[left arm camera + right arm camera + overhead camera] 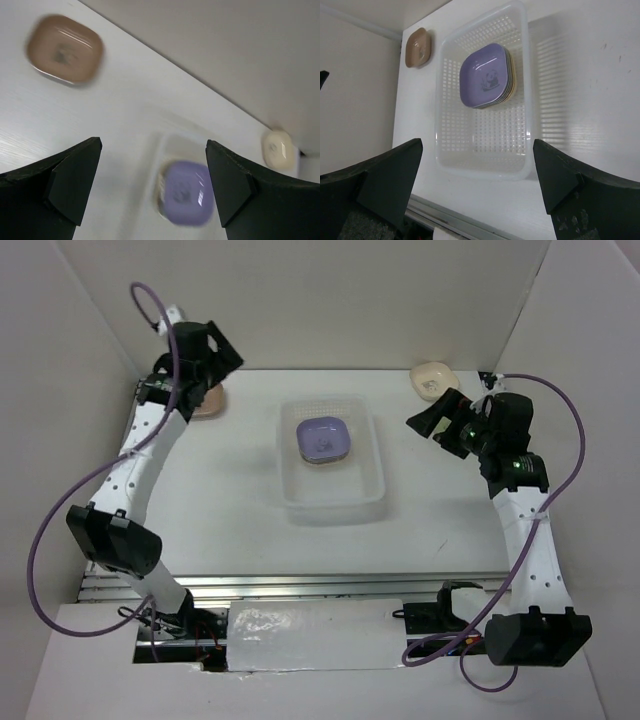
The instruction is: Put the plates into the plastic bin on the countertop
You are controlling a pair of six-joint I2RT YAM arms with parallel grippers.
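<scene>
The plastic bin [372, 483] stands mid-countertop and holds a stack of plates with a lavender plate [322, 439] on top. A brown plate [210, 403] lies at the far left, partly under my left gripper [212, 370], which hovers open and empty above it. A cream plate [433, 378] lies at the far right, just behind my right gripper [432, 425], also open and empty. The left wrist view is blurred and shows the brown plate [65, 48], lavender plate [187, 192], cream plate [278, 148] and open gripper [154, 145]. The right wrist view shows the bin [485, 170], lavender plate [485, 75], brown plate [417, 47] and open gripper [477, 145].
White enclosure walls close in the countertop [230, 510] at the back and both sides. A metal rail [300, 585] runs along the front edge and also shows in the right wrist view [455, 220]. Purple cables loop beside both arms.
</scene>
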